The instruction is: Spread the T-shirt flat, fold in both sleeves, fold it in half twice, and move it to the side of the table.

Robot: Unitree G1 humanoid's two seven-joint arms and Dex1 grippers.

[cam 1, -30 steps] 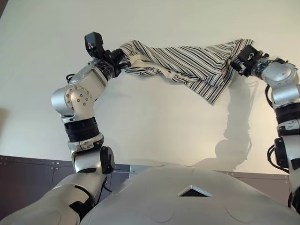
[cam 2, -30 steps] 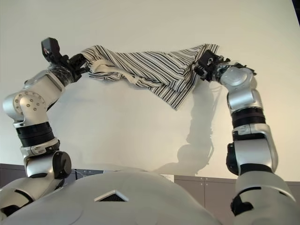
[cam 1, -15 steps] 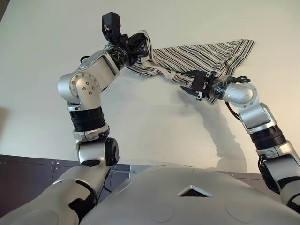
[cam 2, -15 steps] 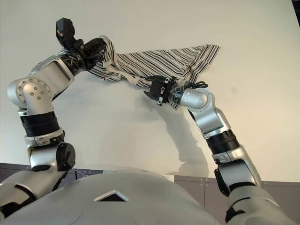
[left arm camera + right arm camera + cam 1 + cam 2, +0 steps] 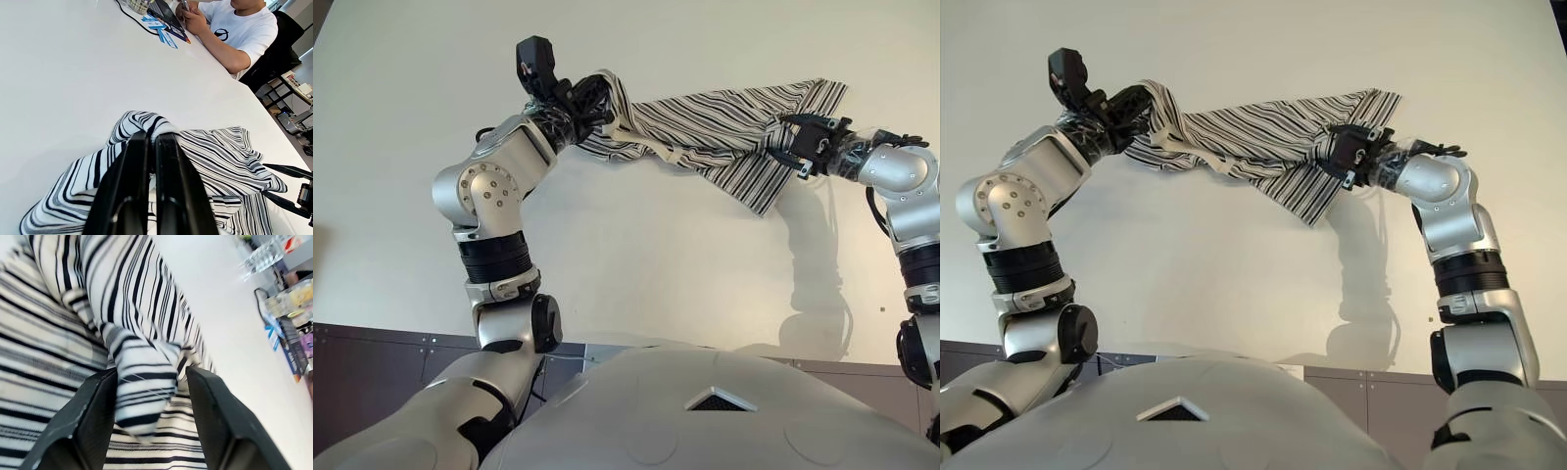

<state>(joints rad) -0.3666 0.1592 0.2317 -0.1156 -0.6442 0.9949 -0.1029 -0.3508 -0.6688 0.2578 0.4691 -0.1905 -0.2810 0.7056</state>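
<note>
"Left eye view: where does the T-shirt (image 5: pixel 715 122) sit?"

"Up around one o'clock, on the white table (image 5: pixel 607 294). It's striped black and white, bunched and rumpled. It's drawn out in a band between the two grippers, and a loose pointed flap trails toward five o'clock."

"Who has its nine o'clock end?"

"The left gripper (image 5: pixel 595 98). Its fingers (image 5: pixel 134 186) are pressed together with a ridge of cloth nipped between them. In the left wrist view the stripes bulge out just past the tips."

"And the three o'clock end?"

"The right gripper (image 5: pixel 781 145) is there, at about two o'clock in the head view. Its fingers (image 5: pixel 95 421) stand spread, one on either side of a narrow rolled fold of the shirt. The fold fills most of the gap, but I can't quite say whether both pads touch it. From that angle it may only be resting between them."

"Is any of the shirt lying flat?"

"The corner beyond the right gripper looks laid out on the table. Everything between the grippers is creased and gathered."

"Anything else on the table?"

"Some blue leaflets (image 5: pixel 161 32), well apart from the shirt, near the far edge."
</note>
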